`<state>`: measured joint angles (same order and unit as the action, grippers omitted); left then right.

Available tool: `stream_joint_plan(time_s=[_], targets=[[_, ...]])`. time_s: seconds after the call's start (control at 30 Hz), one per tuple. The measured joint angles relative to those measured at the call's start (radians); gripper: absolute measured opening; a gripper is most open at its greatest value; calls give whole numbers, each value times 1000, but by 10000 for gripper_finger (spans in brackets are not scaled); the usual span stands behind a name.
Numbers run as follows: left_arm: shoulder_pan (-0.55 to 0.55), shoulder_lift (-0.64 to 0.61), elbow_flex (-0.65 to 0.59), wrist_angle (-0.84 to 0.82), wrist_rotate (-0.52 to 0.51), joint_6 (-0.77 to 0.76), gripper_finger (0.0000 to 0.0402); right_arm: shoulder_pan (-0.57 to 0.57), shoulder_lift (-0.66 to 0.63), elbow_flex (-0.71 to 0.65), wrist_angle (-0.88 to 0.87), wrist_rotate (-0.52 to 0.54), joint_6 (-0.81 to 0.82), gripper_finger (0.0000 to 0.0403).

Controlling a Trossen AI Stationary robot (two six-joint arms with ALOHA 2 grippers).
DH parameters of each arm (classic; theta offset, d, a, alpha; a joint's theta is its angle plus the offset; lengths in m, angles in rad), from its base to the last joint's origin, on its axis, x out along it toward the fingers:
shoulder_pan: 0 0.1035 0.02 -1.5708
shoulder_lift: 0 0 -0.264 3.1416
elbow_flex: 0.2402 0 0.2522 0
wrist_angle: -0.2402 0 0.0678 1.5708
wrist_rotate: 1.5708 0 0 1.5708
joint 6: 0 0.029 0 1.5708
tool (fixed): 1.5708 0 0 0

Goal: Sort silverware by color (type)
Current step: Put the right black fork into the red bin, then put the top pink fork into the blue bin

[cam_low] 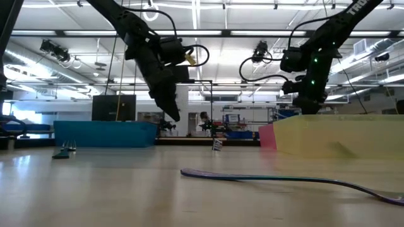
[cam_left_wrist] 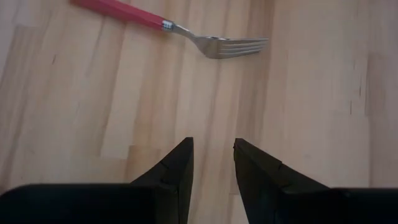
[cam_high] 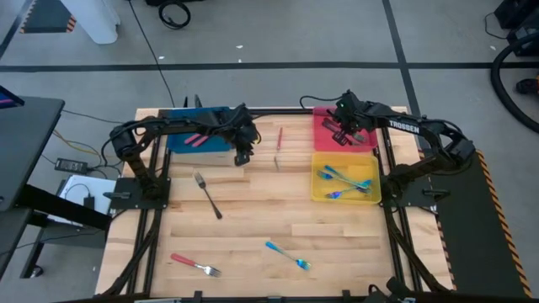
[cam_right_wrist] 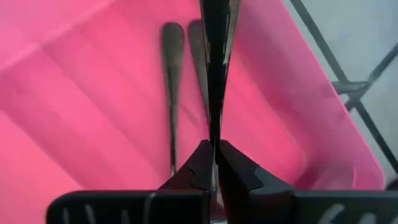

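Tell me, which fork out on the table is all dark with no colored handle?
The dark fork lying near the left side of the table. The other loose ones have colored handles: two red, one blue.

The left arm reaches in from its base at the table's left edge and bends toward the middle. Its left gripper [cam_high: 242, 156] points down, the two fingers [cam_left_wrist: 176, 171] parted with a clear gap between the jaws and nothing in that gap.

The right arm comes from the right edge, folded back toward the far side. Its right gripper [cam_right_wrist: 215, 163] hangs tilted downward, the jaws pinched together on a thin dark fork [cam_right_wrist: 216, 74] that runs out past the fingertips.
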<state>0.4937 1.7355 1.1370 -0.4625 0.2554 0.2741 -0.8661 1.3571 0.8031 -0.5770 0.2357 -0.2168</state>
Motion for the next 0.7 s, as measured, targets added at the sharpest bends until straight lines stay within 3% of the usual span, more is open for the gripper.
stream_joint_plan(time_s=[0.33, 0.7], targets=[[-10, 0, 0, 29, 0, -1, 114, 1, 0, -9, 30, 7, -18, 60], [-16, 1, 0, 194, -3, 33, 114, 8, 0, -9, 30, 8, -11, 99]])
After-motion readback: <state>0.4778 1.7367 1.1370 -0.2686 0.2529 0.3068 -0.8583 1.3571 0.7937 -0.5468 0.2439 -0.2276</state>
